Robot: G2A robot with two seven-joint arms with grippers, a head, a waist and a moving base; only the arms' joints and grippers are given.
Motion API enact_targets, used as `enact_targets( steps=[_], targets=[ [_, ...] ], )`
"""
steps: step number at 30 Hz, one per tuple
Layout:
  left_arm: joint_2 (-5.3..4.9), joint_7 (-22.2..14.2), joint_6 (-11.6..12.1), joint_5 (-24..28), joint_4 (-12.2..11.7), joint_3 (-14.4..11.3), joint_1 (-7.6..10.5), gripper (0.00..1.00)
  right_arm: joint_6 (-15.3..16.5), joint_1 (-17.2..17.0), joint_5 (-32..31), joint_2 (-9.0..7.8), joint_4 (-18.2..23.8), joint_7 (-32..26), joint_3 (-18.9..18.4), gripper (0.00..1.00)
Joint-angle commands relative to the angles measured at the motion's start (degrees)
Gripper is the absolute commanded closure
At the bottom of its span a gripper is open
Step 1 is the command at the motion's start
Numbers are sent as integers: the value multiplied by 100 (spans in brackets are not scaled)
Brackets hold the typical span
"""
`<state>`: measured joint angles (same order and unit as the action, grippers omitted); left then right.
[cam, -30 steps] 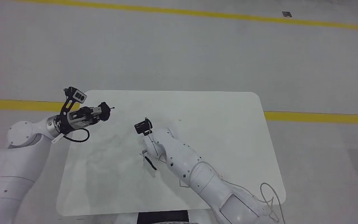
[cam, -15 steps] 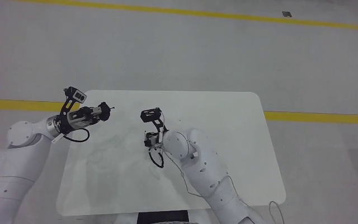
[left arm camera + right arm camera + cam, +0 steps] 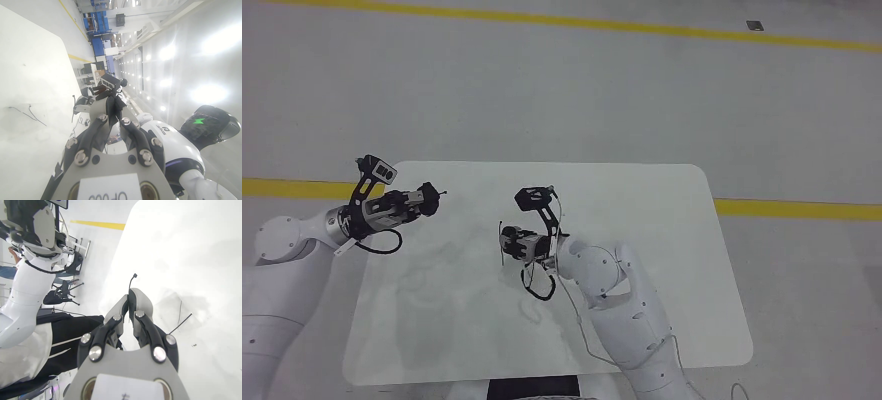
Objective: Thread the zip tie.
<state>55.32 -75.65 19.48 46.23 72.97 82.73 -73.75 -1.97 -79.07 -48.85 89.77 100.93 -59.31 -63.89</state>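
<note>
Zip tie (image 3: 134, 275): head end protruding from clenched right gripper (image 3: 129, 294) above table (image 3: 170, 247); left gripper (image 3: 430, 196) apparently closed, well apart; advise steadying head, feeding tail squarely into slot.

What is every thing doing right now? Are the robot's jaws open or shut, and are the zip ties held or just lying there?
right gripper: jaws shut on the held zip tie.
held zip tie: pinched, not looped, head end poking past the jaws.
left gripper: jaws shut; anything between them is too small to tell.
loose zip ties: two, lying flat on the table, straight, not threaded.
</note>
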Motion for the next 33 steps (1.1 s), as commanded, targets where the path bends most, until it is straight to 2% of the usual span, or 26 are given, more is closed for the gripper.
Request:
enact_targets(
  steps=[1,5,10,15,22,27,29,33],
  targets=[
    [0,0,0,0,0,0,0,100,-2,-12,16,0,-6,40,-2,100],
    [0,0,0,0,0,0,0,100,-42,-167,592,13,310,1081,-115,100],
    [0,0,0,0,0,0,0,100,344,-444,796,4,572,2351,-71,100],
    [0,0,0,0,0,0,0,100,793,-687,784,-8,550,3454,100,100],
    [0,0,0,0,0,0,0,100,1202,-733,433,-14,314,4669,367,100],
    [0,0,0,0,0,0,0,100,1441,-634,171,-23,111,5294,452,100],
    [0,0,0,0,0,0,0,100,1543,-598,160,-35,59,5318,451,100],
    [0,0,0,0,0,0,0,100,1543,-598,160,-35,59,5318,451,100]
  ],
)
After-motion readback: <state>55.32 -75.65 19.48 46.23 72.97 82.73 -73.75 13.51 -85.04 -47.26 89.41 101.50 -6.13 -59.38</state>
